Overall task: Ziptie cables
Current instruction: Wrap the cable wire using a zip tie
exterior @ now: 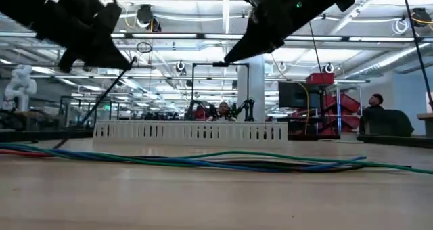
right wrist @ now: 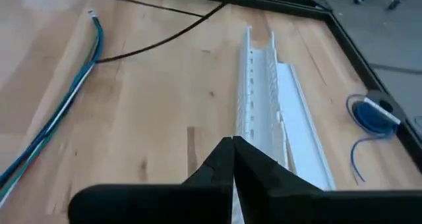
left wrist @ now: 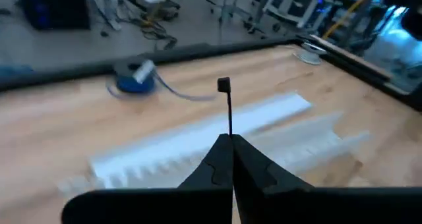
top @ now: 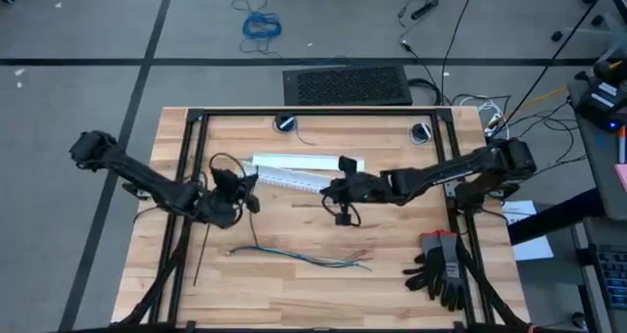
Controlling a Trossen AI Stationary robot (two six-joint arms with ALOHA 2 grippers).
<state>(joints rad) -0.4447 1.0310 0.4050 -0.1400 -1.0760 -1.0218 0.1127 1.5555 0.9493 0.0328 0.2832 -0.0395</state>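
The left claw hangs above the desk, pinching an upright ziptie. The right claw faces it over the white duct, fingers pressed together. The cables lie nearer the front edge.

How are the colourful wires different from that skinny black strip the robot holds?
The cables are blue, green and pale; the ziptie is black. The cables lie on the table; the ziptie is pinched in the left gripper. The cables are several and wavy; the ziptie is one straight strip. Both are long and thin.
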